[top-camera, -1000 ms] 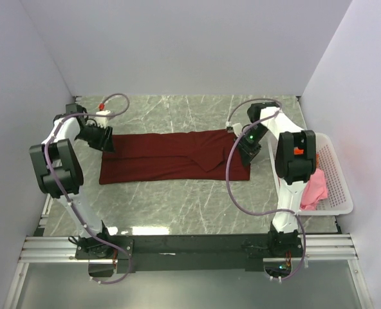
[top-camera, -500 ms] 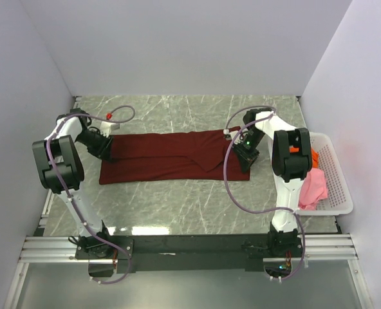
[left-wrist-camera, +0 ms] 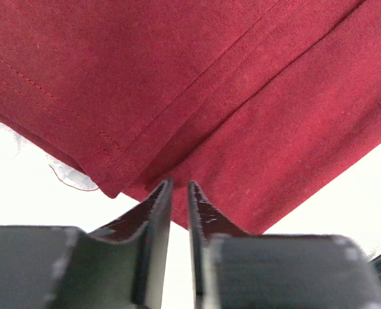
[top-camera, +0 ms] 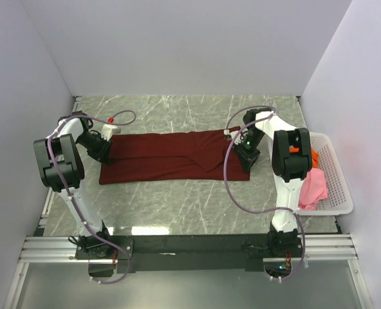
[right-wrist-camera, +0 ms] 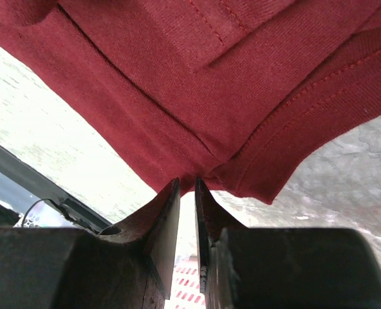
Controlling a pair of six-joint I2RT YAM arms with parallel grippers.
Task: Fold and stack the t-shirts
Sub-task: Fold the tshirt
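The dark maroon-red t-shirt (top-camera: 171, 158) lies on the table folded into a long strip. My left gripper (top-camera: 105, 154) is at its left end and my right gripper (top-camera: 246, 158) at its right end. In the left wrist view the jaws (left-wrist-camera: 179, 187) are nearly together, just over the shirt's edge (left-wrist-camera: 210, 77). In the right wrist view the jaws (right-wrist-camera: 187, 183) are just over a folded hem of the shirt (right-wrist-camera: 210, 77) the same way. The light pink shirt (top-camera: 314, 187) and a bit of the orange shirt (top-camera: 315, 154) lie in the basket.
The white perforated basket (top-camera: 342, 193) stands at the right edge of the marbled table (top-camera: 177, 199), close behind the right arm. White walls close in the left, back and right sides.
My left gripper has come down from the far left corner onto the shirt's left end. My right gripper has shifted slightly nearer along the right end. The shirt has not moved.
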